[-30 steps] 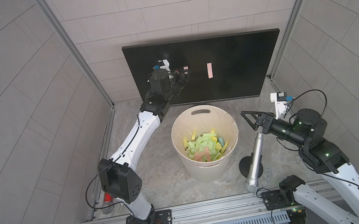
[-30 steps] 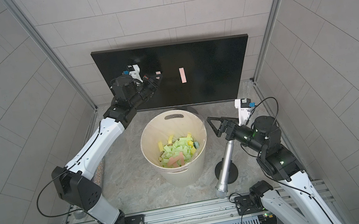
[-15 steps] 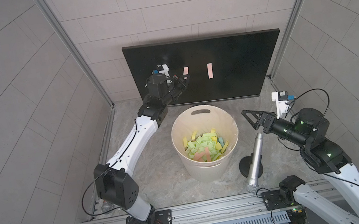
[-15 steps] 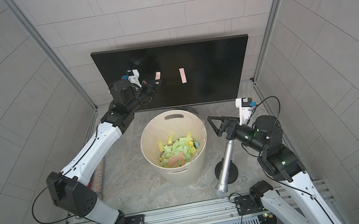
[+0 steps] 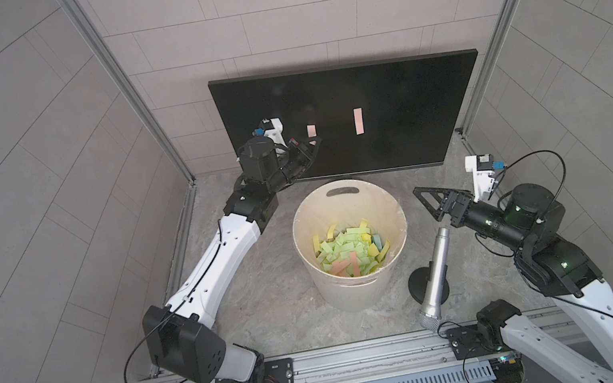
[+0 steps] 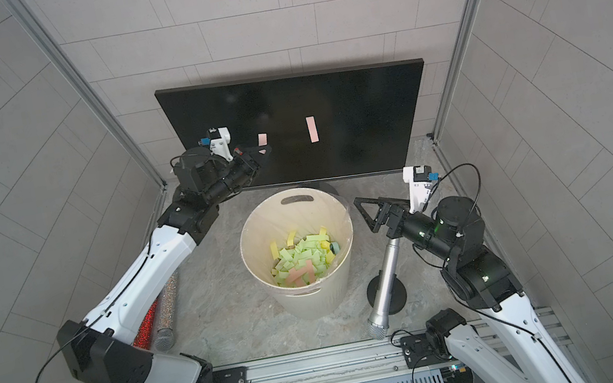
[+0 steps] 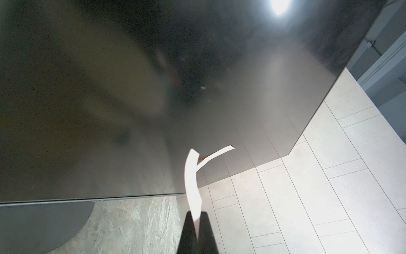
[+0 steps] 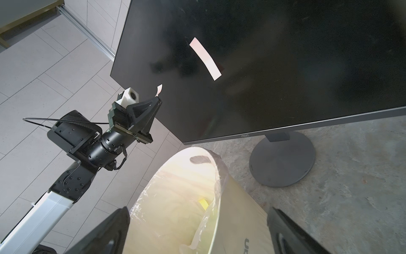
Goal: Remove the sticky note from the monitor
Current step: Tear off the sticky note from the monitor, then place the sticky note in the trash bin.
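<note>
Nearest us, the mic [image 5: 433, 264] leaned on its stand. Just past it the right gripper [image 5: 424, 198] hovered beside the bucket [image 5: 360, 297], jaws wide and holding nothing. Beyond the bucket, the left gripper [image 5: 313, 145] was pinched tight on a pink note [image 7: 191, 176] close before the monitor [image 5: 407, 99], toward its left side. We could not tell whether the note's far end touched the screen. A second note [image 5: 358, 121] sat stuck mid-screen.

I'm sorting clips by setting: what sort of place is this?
Likely a robot test cell: left arm and right arm bolted to a metal rail, tiled panel walls boxing in the floor, a monitor and bucket of notes as props.
</note>
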Controlling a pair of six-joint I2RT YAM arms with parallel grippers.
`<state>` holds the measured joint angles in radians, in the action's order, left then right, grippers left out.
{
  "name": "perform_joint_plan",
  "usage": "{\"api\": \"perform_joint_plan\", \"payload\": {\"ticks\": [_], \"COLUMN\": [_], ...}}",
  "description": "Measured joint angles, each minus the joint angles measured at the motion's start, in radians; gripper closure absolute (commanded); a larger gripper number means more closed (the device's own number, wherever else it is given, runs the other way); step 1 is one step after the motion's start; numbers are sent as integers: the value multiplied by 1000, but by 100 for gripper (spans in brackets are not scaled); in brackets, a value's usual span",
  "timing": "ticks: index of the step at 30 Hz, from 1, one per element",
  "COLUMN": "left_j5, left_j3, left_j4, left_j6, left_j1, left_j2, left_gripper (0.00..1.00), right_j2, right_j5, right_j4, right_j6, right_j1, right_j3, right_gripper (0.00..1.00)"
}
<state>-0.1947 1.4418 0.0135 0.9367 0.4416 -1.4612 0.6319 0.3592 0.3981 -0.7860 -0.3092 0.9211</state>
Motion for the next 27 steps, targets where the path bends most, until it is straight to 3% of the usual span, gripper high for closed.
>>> {"api": "perform_joint_plan", "payload": {"ticks": [9,27], "left_j5": [-23,49], "left_j3": [-104,-235], "left_j4": [-17,-131], "left_j6": [-1,-73], "left_j1": [46,287], "left_j2": [127,291], "left_gripper": [100,99], "right_j2": [2,40], "right_j5": [0,0], "right_j4": [1,-6], "right_j6": [0,-11], "right_j1": [0,0], "right_j3": [0,1], "right_gripper": [0,0]}}
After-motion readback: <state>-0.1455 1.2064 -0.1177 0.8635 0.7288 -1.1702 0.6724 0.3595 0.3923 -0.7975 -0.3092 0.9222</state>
